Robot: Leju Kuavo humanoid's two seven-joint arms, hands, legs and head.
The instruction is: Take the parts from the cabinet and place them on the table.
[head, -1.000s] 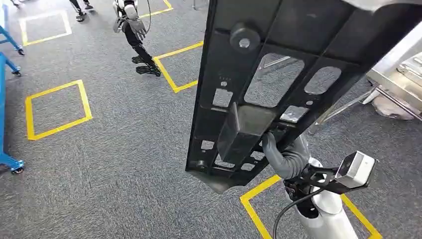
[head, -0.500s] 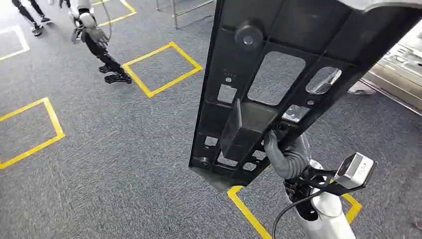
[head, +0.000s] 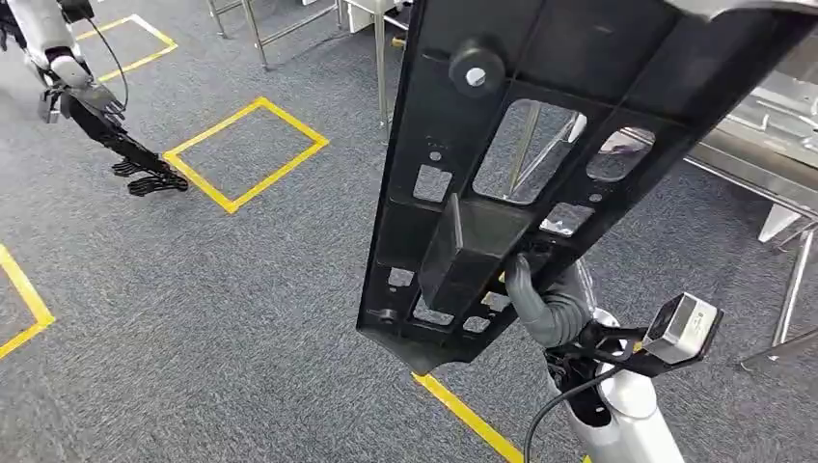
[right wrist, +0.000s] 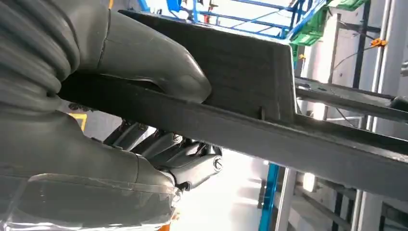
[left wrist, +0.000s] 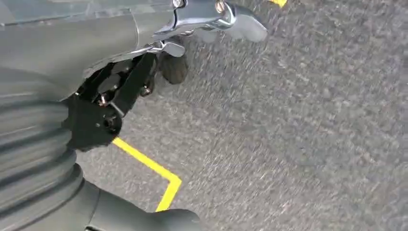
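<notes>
Open carpet (head: pixel 241 318) left, metal table (head: pixel 772 145) right, another robot (head: pixel 87 106) far-left

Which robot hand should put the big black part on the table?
The right hand. It already grips the black panel, thumb on top and fingers underneath, and the metal table is on its side. The left hand hangs over carpet.

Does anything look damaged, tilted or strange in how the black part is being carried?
No damage shows. The black part is long and slants up, and the right hand grips it near its lower end only, thumb on one side of its rib, fingers on the other. Most of its length hangs unsupported. The left hand hangs over the carpet.
</notes>
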